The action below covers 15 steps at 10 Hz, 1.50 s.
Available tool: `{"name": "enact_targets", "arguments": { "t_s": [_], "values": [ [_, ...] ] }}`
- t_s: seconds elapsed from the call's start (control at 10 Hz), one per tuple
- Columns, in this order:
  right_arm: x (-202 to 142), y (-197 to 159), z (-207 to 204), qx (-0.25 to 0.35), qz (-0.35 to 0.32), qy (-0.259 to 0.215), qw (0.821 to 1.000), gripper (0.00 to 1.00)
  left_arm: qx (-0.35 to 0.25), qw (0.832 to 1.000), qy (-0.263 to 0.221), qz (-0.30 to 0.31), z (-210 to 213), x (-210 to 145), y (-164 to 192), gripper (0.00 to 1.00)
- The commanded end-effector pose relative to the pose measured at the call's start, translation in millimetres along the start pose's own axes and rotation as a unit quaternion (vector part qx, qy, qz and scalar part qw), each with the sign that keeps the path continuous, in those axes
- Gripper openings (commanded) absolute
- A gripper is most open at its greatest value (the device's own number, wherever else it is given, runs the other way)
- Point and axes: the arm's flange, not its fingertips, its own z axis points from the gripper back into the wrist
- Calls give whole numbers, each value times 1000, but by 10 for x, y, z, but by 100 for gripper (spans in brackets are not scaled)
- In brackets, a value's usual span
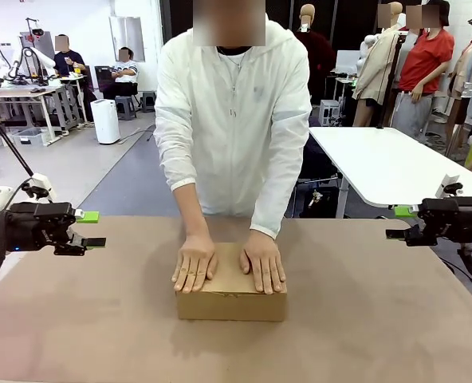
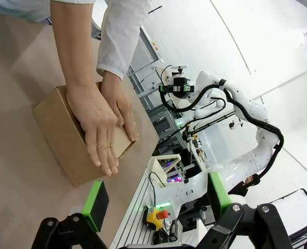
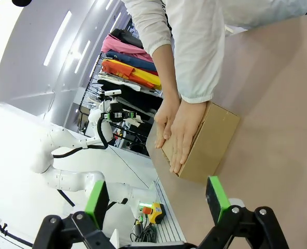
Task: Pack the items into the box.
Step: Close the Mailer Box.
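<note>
**Box closed under the person's hands; both arms stood off, packing appeared complete or nearly so**

You had the box (image 1: 231, 294) at the middle of the table (image 1: 379, 319), slightly toward the near side, with its lid down. The person at the far side pressed both palms flat on the lid: one hand (image 1: 194, 262) toward the left of the lid, the other hand (image 1: 263, 262) toward the right. The pouch and the stapler could not be checked; if they were packed, the shut lid hid them. On that evidence I judged the loading finished and the closing of the lid either finished or in its last press. What remained, at most, was for the hands to lift clear so you could confirm the flap stayed shut.

Your left gripper (image 1: 91, 229) hung at the left edge of the scene, above the table and well apart from the box, its fingers spread with nothing between them. Your right gripper (image 1: 401, 223) hung at the right edge, likewise well apart from the box, fingers spread and empty. The left wrist view and the right wrist view both agreed: green pads (image 2: 95, 203) apart, and the box seen beyond them with the hands on top.

As to markings: the visible faces of the box were plain brown cardboard. No brand, label or legible writing could be read anywhere on the task items or the grippers.
</note>
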Motion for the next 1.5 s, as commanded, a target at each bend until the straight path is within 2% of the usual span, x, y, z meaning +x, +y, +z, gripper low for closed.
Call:
{"name": "enact_targets", "arguments": {
  "t_s": [0.0,1.4],
  "values": [
    [43,47,6,-4,-1,8,1000,100,1,1000,-6,-8,0,-2,-8,100],
    [43,47,6,-4,-1,8,1000,100,1,1000,-6,-8,0,-2,-8,100]
  ]
}}
